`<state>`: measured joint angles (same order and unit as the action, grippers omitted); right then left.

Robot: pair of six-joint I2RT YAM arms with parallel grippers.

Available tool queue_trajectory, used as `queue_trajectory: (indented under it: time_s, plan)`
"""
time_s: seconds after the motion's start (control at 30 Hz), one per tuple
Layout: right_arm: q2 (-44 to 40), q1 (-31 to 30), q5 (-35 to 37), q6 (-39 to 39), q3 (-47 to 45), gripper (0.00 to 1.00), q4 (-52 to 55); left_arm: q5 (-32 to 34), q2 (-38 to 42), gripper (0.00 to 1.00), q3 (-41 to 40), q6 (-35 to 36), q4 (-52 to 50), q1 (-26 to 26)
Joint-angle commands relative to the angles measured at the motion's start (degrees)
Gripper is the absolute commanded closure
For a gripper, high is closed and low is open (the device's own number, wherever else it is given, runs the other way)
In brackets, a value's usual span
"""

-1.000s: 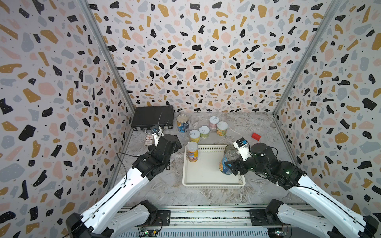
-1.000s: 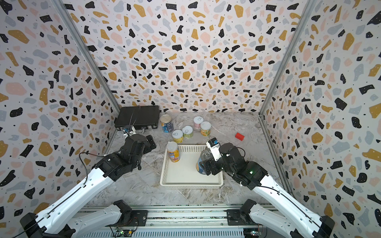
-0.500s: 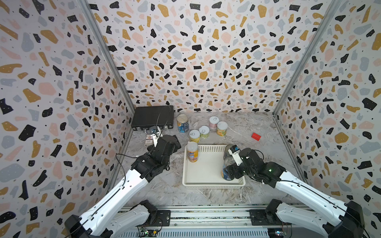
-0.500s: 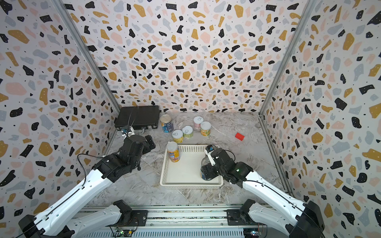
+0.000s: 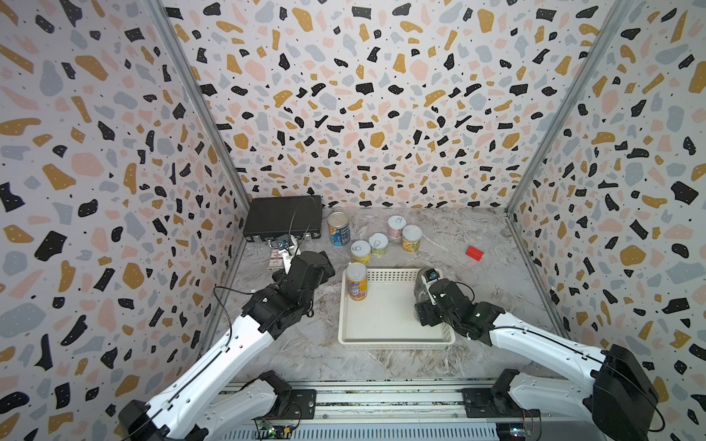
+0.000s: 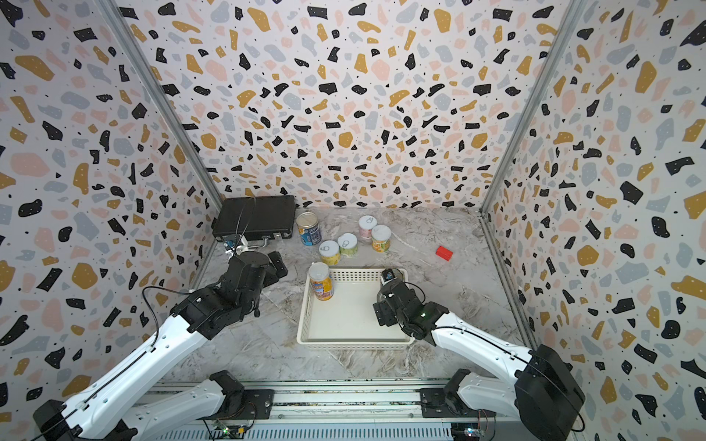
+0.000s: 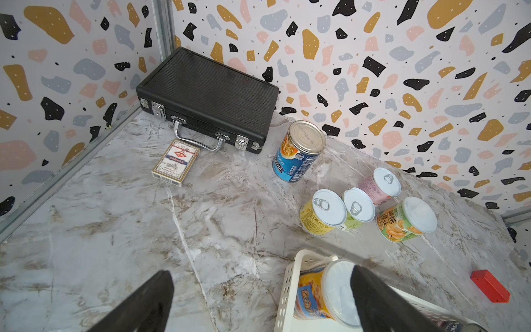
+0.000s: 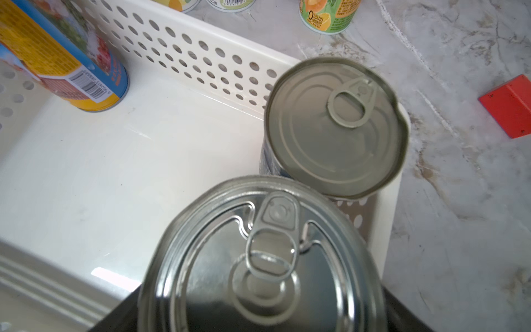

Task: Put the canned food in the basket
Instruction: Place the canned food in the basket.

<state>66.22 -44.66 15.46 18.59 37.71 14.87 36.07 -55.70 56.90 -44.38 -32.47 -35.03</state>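
One black briefcase [image 5: 282, 215] lies in the far left corner. One white basket [image 5: 397, 343] sits mid-table. Of two grippers, the left gripper [image 5: 311, 267] hovers left of the basket, jaws spread wide, empty; the right gripper [image 5: 424, 305] clamps a metal-topped can [image 8: 258, 258] low inside the basket's right side. Eight cans: three in the basket, namely the clamped one, a second bare-metal can [image 8: 333, 126] in its far right corner and a tall orange-yellow can [image 5: 356, 282] far left; five stand behind it, blue can [image 5: 339, 228], yellow can [image 5: 360, 252], green can [image 5: 378, 244], pink can [image 5: 395, 226], green-and-orange can [image 5: 412, 237]. One card packet [image 7: 175, 161] lies before the briefcase; one red block [image 5: 474, 252] sits right of the cans
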Motion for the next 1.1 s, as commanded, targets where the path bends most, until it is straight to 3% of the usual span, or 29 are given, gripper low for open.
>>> queue_trajectory:
  time_s: [0.0,0.27,0.43,0.57,0.8,0.93,1.07]
  plan:
    - [-1.12,0.02,6.08,-0.63,1.18,0.51,-8.28,0.4,1.16,0.0,-0.7,-0.41,1.53,0.31]
    - [-0.21,0.02,8.49,-0.36,-0.18,0.39,-9.68,0.13,1.48,0.0,-0.91,-0.52,1.53,0.29]
    - [-1.53,0.02,9.62,0.4,-1.06,0.11,-9.45,0.2,1.75,0.0,-1.36,-0.67,1.94,0.31]
    - [-2.06,0.02,10.35,0.95,-1.12,0.01,-8.59,0.05,1.87,0.0,-1.69,-0.99,2.19,0.3]
    - [-2.18,0.02,9.74,1.28,-0.56,0.0,-7.75,0.73,2.39,0.0,-2.76,-1.43,2.93,0.28]
    - [-3.94,0.02,9.51,1.6,-0.15,0.0,-6.95,-3.73,1.97,0.0,-2.43,2.27,4.98,0.31]
    - [-7.53,0.02,9.76,3.44,1.75,0.0,-3.7,-3.83,0.22,0.0,-0.86,2.17,3.12,0.57]
